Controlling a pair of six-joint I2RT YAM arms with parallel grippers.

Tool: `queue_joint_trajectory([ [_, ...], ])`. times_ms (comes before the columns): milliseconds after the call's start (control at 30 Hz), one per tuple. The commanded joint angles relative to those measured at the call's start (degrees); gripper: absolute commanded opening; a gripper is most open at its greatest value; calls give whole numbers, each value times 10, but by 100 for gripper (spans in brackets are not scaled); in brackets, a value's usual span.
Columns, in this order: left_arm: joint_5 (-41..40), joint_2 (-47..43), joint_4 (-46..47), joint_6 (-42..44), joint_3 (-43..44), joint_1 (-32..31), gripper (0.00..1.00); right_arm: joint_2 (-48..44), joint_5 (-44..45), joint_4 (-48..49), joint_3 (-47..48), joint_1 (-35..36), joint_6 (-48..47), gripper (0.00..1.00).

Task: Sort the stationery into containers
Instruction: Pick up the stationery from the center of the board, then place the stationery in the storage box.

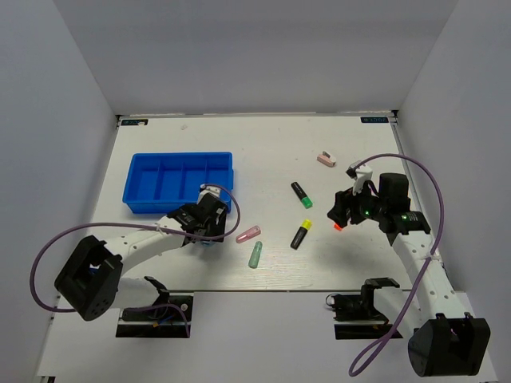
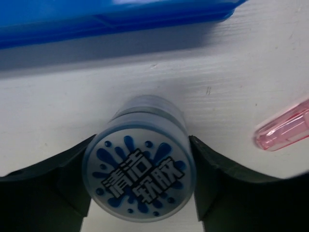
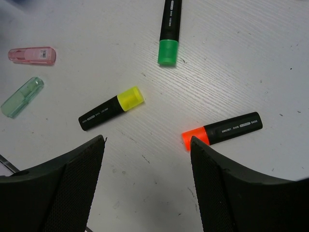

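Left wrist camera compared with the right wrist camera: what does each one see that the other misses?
Only the left wrist view shows the round blue-white roll held in the left gripper, and the blue tray. Only the right wrist view shows the open right gripper, green highlighter, yellow highlighter, orange highlighter and mint eraser. Both show the pink eraser and white table.

Left arm (image 1: 136, 243), lower left: white links, black joint housings, black base block. Right arm (image 1: 421, 267), lower right: same build, green indicator light (image 1: 405, 216) on black wrist. One purple cable (image 1: 36, 267) loops beside each arm. Right gripper (image 3: 147, 140) fingers (image 3: 58, 193): black, wedge-shaped, mesh-textured inner faces.
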Motion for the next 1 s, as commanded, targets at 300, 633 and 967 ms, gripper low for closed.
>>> queue_joint_trajectory([
  [300, 6, -60, 52, 5, -16, -20, 0, 4, -23, -16, 27, 0, -7, 74],
  [633, 17, -139, -182, 37, 242, 44, 0, 17, -40, -28, 33, 3, -16, 4],
  [967, 151, 26, -166, 66, 347, 393, 0, 9, -48, -28, 31, 0, -12, 8],
])
